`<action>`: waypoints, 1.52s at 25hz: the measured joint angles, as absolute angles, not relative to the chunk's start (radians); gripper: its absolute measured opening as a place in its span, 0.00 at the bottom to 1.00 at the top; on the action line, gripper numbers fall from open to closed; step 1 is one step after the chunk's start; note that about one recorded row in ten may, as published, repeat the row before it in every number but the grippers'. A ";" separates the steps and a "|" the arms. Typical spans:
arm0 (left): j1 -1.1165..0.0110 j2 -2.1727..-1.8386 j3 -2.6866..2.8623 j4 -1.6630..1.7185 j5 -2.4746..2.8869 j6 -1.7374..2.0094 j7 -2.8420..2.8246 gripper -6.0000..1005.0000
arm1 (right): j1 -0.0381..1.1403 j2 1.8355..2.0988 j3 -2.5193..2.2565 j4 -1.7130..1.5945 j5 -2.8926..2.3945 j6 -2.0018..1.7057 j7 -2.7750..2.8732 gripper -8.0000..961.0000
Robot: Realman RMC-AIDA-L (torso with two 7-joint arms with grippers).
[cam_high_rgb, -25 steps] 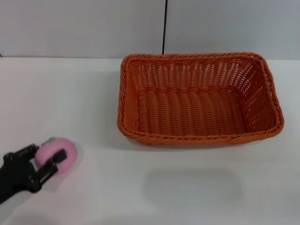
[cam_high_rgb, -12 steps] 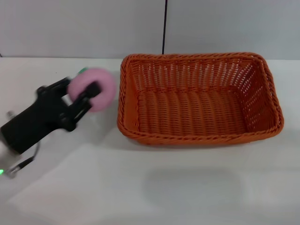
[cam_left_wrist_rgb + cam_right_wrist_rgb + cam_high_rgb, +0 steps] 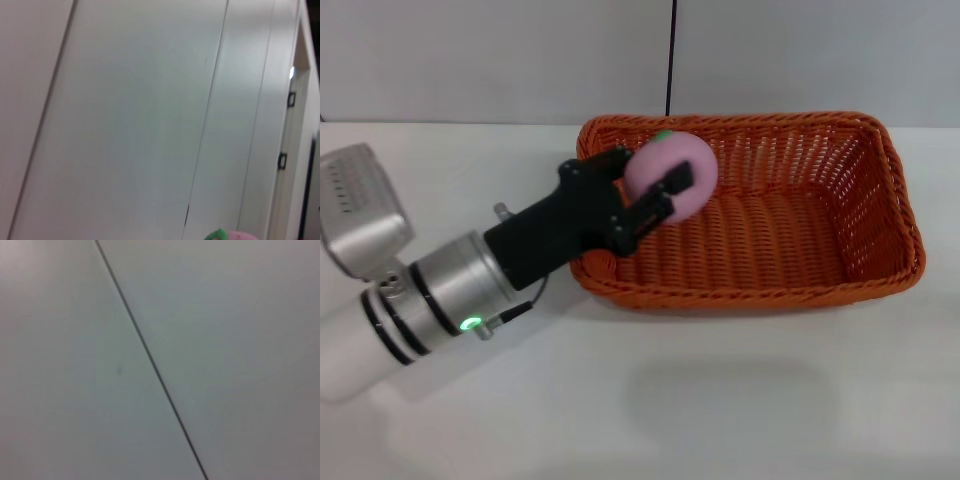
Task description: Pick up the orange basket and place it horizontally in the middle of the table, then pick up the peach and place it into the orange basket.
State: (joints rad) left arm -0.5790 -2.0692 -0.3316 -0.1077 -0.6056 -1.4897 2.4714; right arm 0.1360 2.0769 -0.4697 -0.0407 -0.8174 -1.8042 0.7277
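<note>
The orange basket (image 3: 750,210) lies lengthwise across the middle-right of the white table (image 3: 720,400), open side up. My left gripper (image 3: 653,190) is shut on the pink peach (image 3: 672,176) and holds it above the basket's left end, just inside the rim. A green leaf mark shows on the peach's far side. In the left wrist view only the top of the peach (image 3: 237,235) peeks in at the edge, in front of a wall. The right gripper is out of view; its wrist view shows only a wall.
The silver and black left arm (image 3: 440,290) stretches from the near left across the table to the basket's left rim. A grey wall with a dark vertical seam (image 3: 671,55) stands behind the table.
The left gripper has lifted the peach off the table at the near left and carried it up and to the right, from beside the basket's left rim to over its left end.
</note>
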 joint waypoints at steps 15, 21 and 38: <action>-0.552 -2.067 -0.360 -0.162 -0.600 -1.390 2.518 0.67 | 0.136 2.075 -0.452 -0.037 -0.817 -1.771 0.722 0.55; -0.442 -2.063 -0.494 -0.140 -0.606 -1.436 2.587 0.81 | 0.145 2.075 -0.430 -0.039 -0.818 -1.745 0.722 0.55; -0.180 -2.068 -0.993 -0.094 -0.607 -1.529 2.727 0.81 | 0.206 2.081 -0.349 -0.028 -0.818 -1.640 0.565 0.55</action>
State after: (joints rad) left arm -0.1803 -2.0683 -0.9932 -0.0938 -0.6074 -1.5291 2.7274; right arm 0.2061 2.0805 -0.3485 -0.0285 -0.8176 -1.6404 0.5649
